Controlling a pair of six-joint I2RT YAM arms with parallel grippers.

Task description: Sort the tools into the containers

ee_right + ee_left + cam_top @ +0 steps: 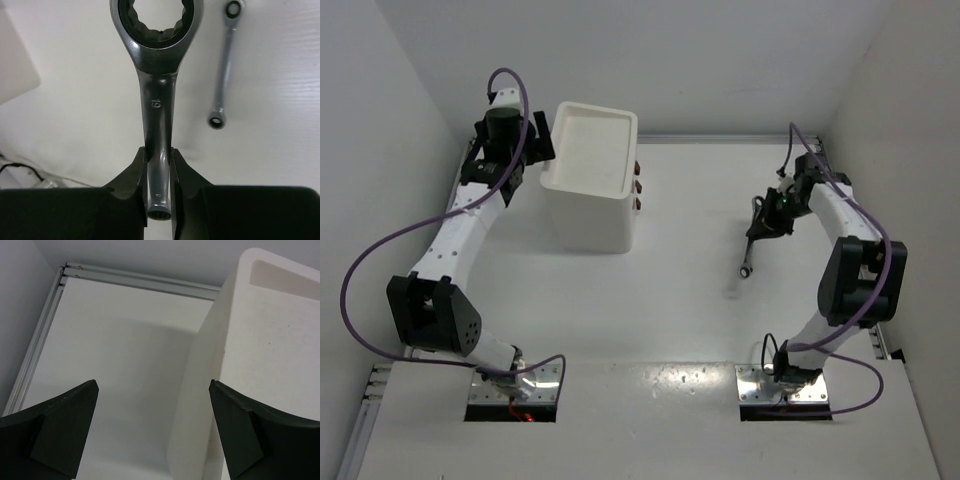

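Right claw (159,156) grips wrench (156,100) marked 19; left claw (152,390) gapes.

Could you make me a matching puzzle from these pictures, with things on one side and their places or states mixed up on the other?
Things:
1. wrench stamped 19
2. smaller wrench
3. left gripper
4. white drawer unit

States:
a. open, holding nothing
b. stands toward the far left of the table
c. clamped in the right gripper
d. lies flat on the table

Pairs: 1-c, 2-d, 3-a, 4-b.
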